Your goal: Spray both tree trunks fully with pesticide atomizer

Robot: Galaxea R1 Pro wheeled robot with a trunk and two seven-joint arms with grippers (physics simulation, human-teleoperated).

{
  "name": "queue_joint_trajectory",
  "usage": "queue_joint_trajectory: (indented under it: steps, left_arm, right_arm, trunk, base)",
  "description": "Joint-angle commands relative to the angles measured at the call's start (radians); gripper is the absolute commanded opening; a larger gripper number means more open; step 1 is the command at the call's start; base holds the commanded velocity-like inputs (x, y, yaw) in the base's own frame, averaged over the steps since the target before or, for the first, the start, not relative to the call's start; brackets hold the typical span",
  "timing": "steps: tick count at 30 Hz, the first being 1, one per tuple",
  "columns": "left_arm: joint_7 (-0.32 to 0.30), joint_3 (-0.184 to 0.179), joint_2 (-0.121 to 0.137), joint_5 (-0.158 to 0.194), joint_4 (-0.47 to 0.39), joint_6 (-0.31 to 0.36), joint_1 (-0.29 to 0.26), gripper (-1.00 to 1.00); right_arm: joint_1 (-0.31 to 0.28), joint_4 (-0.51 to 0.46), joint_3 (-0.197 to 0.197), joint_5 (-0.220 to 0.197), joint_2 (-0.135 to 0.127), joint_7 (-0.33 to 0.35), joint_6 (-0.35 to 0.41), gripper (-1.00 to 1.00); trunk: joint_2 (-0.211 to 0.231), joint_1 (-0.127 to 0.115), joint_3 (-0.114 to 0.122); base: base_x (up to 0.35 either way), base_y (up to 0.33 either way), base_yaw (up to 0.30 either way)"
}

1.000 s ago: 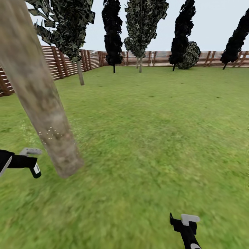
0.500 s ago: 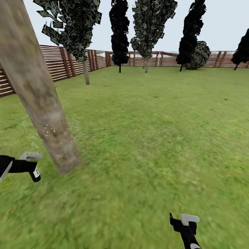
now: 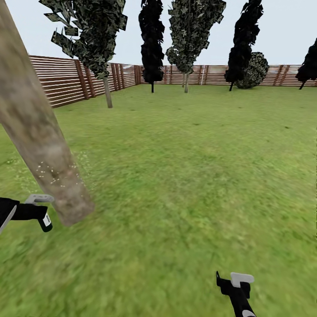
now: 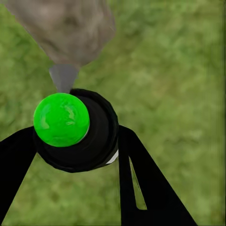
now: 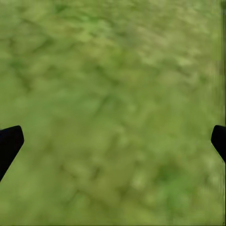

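Presently the left claw (image 4: pixel 75 141) is pinching the pesticide atomizer (image 4: pixel 75 129) by its rigid, likely light black neck, nozzle nearing the tree trunk (image 3: pixel 39 145) just ahead, right claw (image 5: pixel 113 136) hanging spread.

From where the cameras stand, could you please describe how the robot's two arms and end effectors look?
Both arms are matte black. The left end effector and right end effector each carry a pale grey bracket on top. A small white label patch sits by the left one. The wrist views show flat, tapering black fingers.
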Motion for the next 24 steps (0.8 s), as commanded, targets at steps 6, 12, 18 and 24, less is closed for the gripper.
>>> queue_joint_trajectory:
  steps: [6, 12, 18, 24]
  left_arm:
    - [0.057, -0.004, 0.001, 0.001, 0.001, 0.005, -0.001, -1.00]
    - [0.070, -0.005, 0.001, 0.012, 0.001, 0.005, -0.001, -1.00]
    - [0.072, -0.003, 0.001, 0.006, 0.001, 0.007, -0.001, -1.00]
    - [0.115, -0.001, 0.003, 0.000, 0.003, 0.008, -0.001, -1.00]
  right_arm:
    - [0.000, 0.000, 0.008, -0.010, 0.000, -0.001, -0.003, 1.00]
    - [0.000, 0.000, 0.008, -0.010, -0.001, -0.001, -0.003, 1.00]
    - [0.000, 0.000, 0.008, -0.010, -0.002, -0.001, -0.003, 1.00]
    - [0.000, 0.000, 0.008, -0.010, 0.000, -0.001, -0.003, 1.00]
  trunk:
    - [0.000, 0.000, -0.001]
    - [0.000, 0.000, -0.001]
    - [0.000, 0.000, -0.001]
    - [0.000, 0.000, -0.001]
  base:
    - [0.000, -0.272, 0.232]
    - [0.014, -0.273, 0.108]
    - [0.179, -0.231, 0.001]
    - [0.255, -0.173, 0.214]
